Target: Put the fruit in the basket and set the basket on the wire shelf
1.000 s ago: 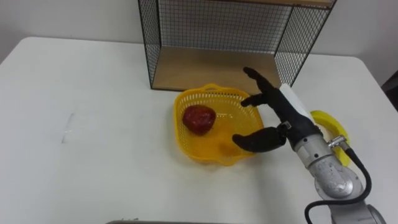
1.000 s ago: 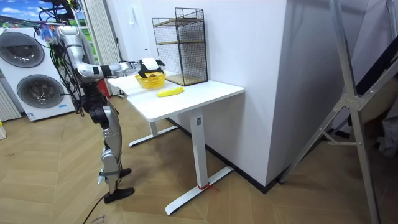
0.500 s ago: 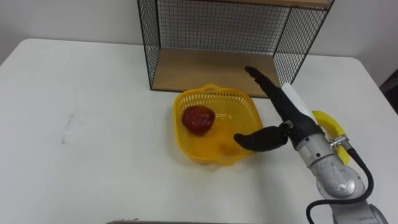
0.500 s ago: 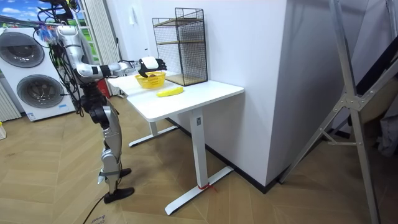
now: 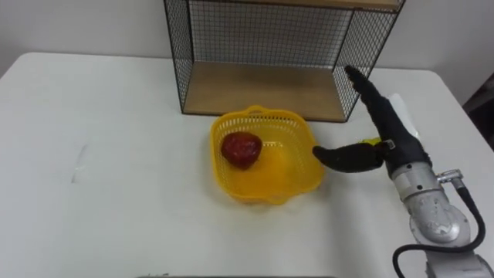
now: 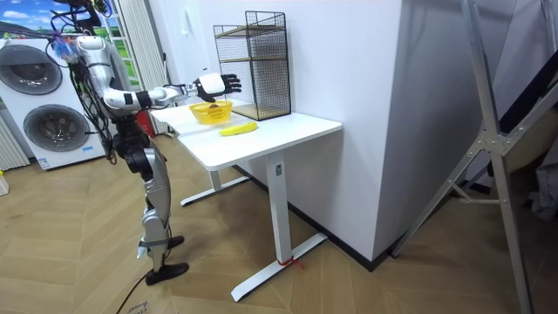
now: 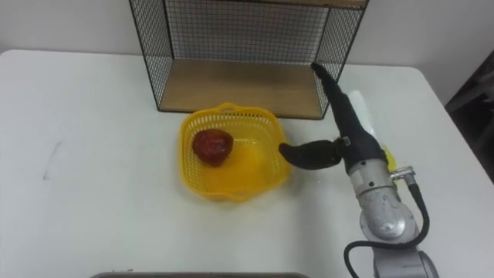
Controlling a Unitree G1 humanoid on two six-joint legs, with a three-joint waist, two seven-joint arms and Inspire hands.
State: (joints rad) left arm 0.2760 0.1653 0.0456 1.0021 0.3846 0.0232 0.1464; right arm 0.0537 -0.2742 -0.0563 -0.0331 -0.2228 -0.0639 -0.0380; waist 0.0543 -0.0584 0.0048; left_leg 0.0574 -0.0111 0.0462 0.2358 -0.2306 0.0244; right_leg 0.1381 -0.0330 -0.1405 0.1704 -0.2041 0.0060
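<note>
- Judging handling: basket (image 5: 270,189) sits on the table (image 5: 116,154) before the wire shelf (image 5: 262,85); it looks light and flexible, so grip the rim.
- Red fruit (image 5: 241,149) inside may roll.
- Banana (image 6: 237,129) lies right of the basket; soft, grasp mid-length.
- Right hand (image 5: 392,141): fingers straight, thumb apart, empty.
- Versus 1 s ago: hand moved rightward off the rim.

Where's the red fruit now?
In the left eye view the red fruit lies in the left part of the yellow basket, on the table just in front of the wire shelf.
</note>
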